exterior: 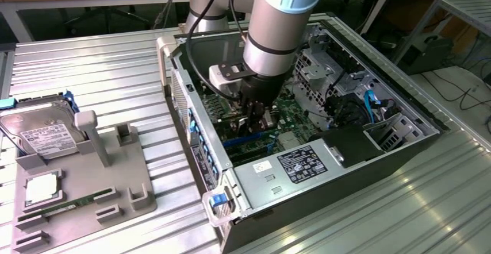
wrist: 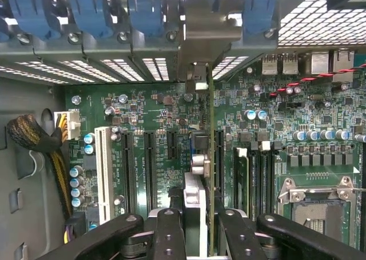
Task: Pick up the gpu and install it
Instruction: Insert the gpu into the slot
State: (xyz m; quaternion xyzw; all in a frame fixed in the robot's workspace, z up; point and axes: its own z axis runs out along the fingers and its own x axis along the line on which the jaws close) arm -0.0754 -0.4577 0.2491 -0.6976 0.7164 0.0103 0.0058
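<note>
Arm is reaching down into the open computer case, which lies on its side on the ribbed metal counter. Gripper sits low over the motherboard, near the middle of the case. In the wrist view the gripper has its jaws clamped on the gpu, which is seen edge-on: a thin green board edge standing upright, running from between the fingers up to the rear wall of the case. The card's silver end bracket sits against the rear slot openings, next to the blue slot clips. The card's lower edge lines up over a black expansion slot, with more black slots and one white slot alongside (can't tell whether it's fully seated or just touching the slot). The bare processor socket and the memory slots lie on the far side of the card from the white slot. On the exterior view's left, a grey parts holder rests on the counter, well apart from the case, with a hard drive propped up in it, a memory stick standing on its long edge, and a processor between them.
</note>
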